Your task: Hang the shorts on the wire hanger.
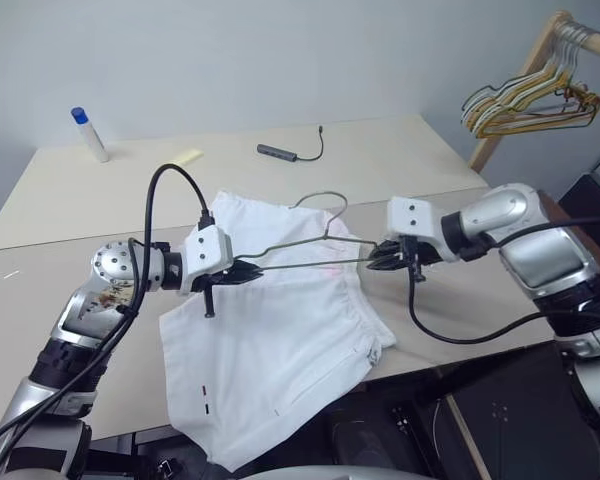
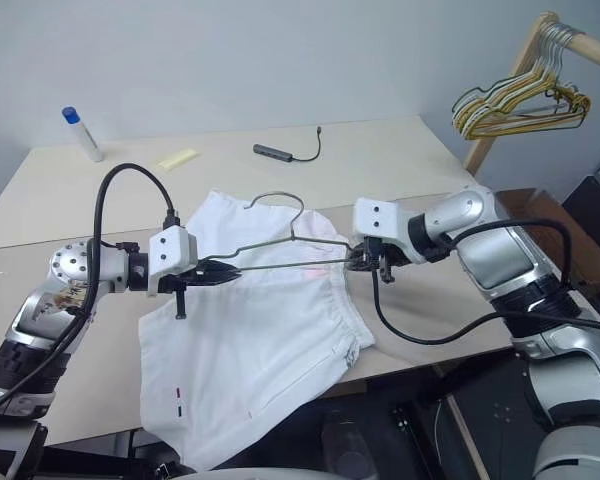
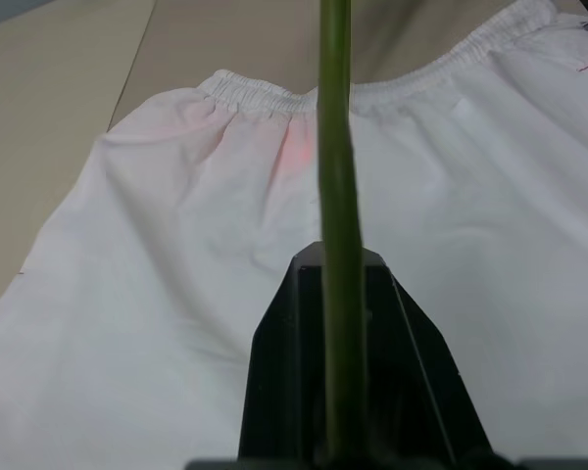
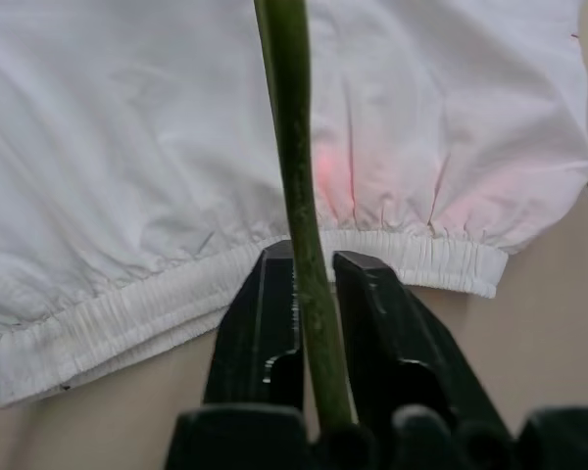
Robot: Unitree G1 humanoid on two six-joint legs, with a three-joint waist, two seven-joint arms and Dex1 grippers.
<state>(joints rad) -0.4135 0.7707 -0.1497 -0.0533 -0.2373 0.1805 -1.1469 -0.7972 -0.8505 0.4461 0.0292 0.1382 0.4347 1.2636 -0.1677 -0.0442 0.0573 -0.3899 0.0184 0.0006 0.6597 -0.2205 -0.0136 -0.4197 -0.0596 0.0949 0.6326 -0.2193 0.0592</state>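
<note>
**Hanger held at one end above the shorts**

The thin grey-olive wire hanger [image 1: 305, 243] hangs in the air over the white thin-fabric shorts [image 1: 280, 340], and the left arm has hold of it. The left gripper [image 1: 248, 272] is clamped tight on one end of the bottom bar; the right gripper [image 1: 383, 260] is closing on the opposite corner, its two black fingers [image 4: 269, 323] still apart on either side of the wire with the shorts' gathered waistband just beyond them. Holding both ends will keep the triangle from swinging or twisting, which a single grip would probably allow.

The shorts lie spread flat on the beige table [image 1: 70, 200], directly under the hanger, with one leg drooping over the near edge of the table. No part of the fabric is on the wire yet. The hook curves away from the shorts toward the far side, so the bar is, I would judge, the part meant to meet the cloth.
</note>
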